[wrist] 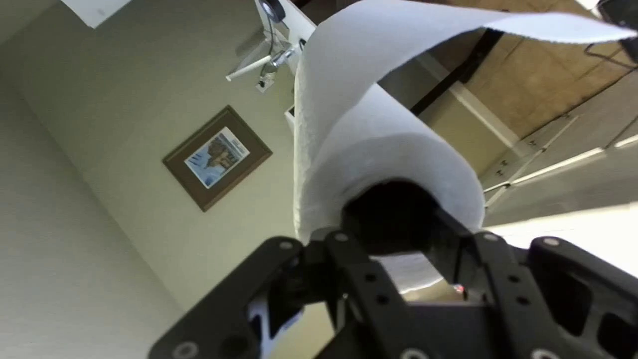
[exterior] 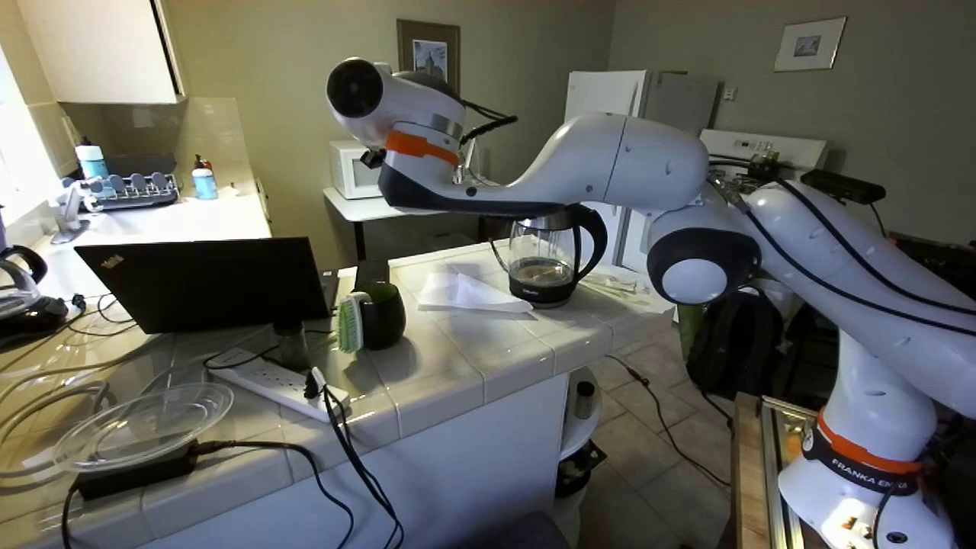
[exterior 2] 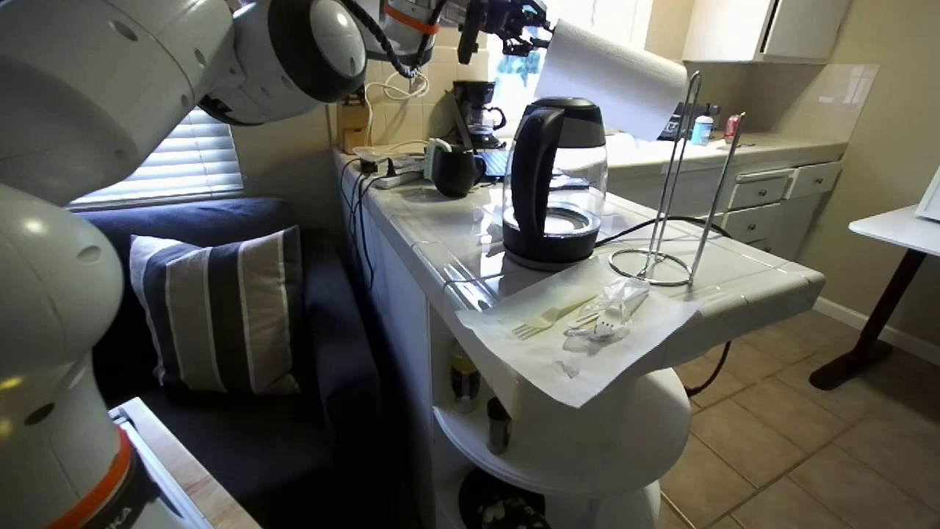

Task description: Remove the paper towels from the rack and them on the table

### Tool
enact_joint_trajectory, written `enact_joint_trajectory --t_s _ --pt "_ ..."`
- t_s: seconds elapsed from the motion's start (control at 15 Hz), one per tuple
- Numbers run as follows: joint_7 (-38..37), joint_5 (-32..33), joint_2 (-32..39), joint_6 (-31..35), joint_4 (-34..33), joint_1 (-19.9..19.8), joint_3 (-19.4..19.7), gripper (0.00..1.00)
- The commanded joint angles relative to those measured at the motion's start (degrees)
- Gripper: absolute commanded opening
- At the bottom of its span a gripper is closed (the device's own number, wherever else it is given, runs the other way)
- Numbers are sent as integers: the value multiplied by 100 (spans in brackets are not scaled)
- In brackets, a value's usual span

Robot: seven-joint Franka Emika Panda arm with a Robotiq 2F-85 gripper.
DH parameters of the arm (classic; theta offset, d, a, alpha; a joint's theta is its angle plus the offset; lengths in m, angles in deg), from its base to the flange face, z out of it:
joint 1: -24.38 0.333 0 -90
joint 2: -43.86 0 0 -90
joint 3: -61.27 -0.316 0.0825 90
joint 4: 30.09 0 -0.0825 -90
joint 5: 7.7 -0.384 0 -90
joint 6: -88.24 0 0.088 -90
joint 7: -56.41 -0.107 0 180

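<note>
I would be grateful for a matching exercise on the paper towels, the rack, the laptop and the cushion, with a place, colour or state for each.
1. paper towels
2. rack
3. laptop
4. cushion

A. wire, upright on the countertop
B. striped, on a dark sofa
C. tilted in mid-air
D. black, standing open

Right pairs: 1-C, 2-A, 3-D, 4-B

A glass kettle [exterior 2: 565,176] is set just beside a white sheet [exterior 2: 543,364] strewn with pale forks [exterior 2: 547,319].
A brush [exterior: 351,324] is set against a dark mug [exterior: 385,316], near which an open laptop [exterior: 206,286] and a white power strip [exterior: 274,385] are seen. A microwave [exterior: 343,171] is borne by a white stand [exterior: 366,207], and a framed picture [exterior: 428,57] is hung on the wall [exterior: 518,46]. A striped cushion [exterior 2: 217,308] is propped on a dark sofa [exterior 2: 341,367].
</note>
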Motion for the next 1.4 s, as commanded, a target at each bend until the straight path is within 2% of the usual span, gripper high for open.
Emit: enact_joint_trajectory --t_s 0.0,0.27,0.4,0.47,0.67,0.73,1.07,1.33 --pt "978 -303 161 484 -140 -179 -386 62" --pt "2081 -960 77 995 -6 -364 -801 62" --pt "2712 -1176 -46 925 72 -411 -767 62" --pt "2214 -1104 122 867 -45 -290 -557 37" --pt "2547 -1194 37 878 -11 -353 -563 37" --pt "2579 -1198 28 878 -9 -357 -565 62" --pt "2457 -768 286 1044 -69 -180 -99 62" --pt "2654 -645 591 1047 -84 -72 -34 62"
